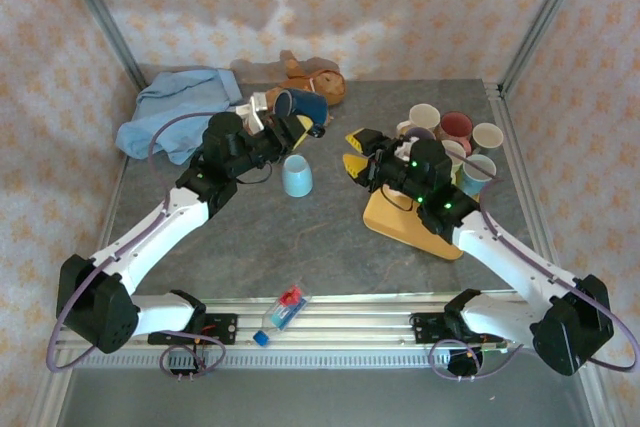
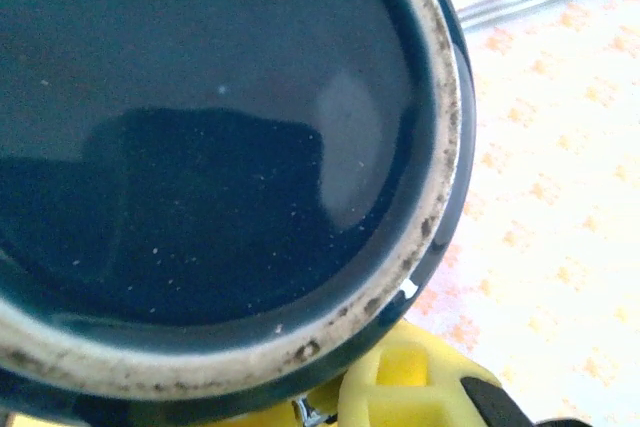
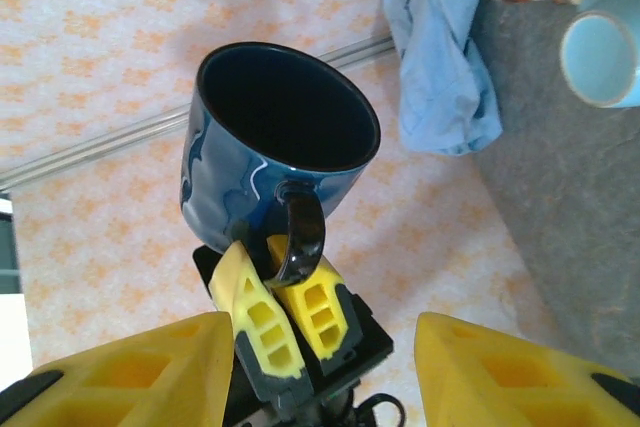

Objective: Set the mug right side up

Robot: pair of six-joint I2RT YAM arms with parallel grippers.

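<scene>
Mug [image 3: 280, 117] wall partly behind left claw [image 3: 256, 253]

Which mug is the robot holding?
The dark blue mug, pinched by its handle in the left gripper; the other mugs sit on the table.

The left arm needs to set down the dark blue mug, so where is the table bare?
Bare tabletop for the dark blue mug lies near-centre, between the left arm, the light blue mug, the yellow wedge and front rail. Crowded: mug cluster far right, cloth and doll along the far edge.
</scene>
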